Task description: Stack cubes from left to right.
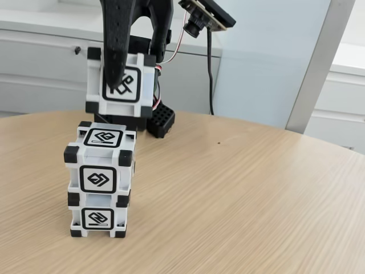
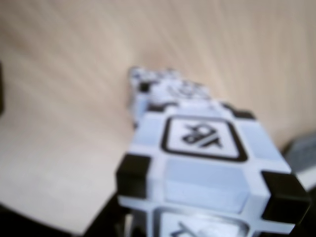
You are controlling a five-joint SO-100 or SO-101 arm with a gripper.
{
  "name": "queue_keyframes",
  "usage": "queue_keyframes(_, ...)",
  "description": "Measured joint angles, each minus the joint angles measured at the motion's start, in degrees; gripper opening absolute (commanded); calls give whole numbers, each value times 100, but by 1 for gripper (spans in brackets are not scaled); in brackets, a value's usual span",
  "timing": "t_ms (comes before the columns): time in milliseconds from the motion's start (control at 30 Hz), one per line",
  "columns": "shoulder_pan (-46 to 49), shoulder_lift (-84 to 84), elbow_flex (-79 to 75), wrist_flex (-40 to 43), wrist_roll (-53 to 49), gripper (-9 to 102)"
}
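Note:
Two cubes stand stacked at the left of the wooden table (image 1: 239, 188) in the fixed view: the lower cube (image 1: 97, 220) and the upper cube (image 1: 101, 168) sit squarely on each other. A third cube (image 1: 141, 80) hangs in the air just above the stack, slightly to its right and tilted a little. My black gripper (image 1: 126, 85) is shut on this cube, one finger (image 1: 114, 51) crossing its front face. In the wrist view the held cube (image 2: 202, 163) looms large and blurred, with the stack's top (image 2: 168, 91) just beyond it.
The arm's black base (image 1: 161, 120) sits right behind the stack. A wrist camera (image 1: 206, 16) and a dark cable (image 1: 210, 74) hang at the top. White cabinets (image 1: 40, 63) and a grey post (image 1: 316, 63) stand past the table's far edge.

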Motion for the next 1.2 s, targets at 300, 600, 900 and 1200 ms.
queue_keyframes(300, 0, -70, -642, 9, 185, 0)
queue_keyframes(600, 35, -694, -642, 9, 255, 0)
queue_keyframes(900, 35, -940, -642, 9, 378, 0)
queue_keyframes(1200, 35, -1107, -642, 9, 492, 0)
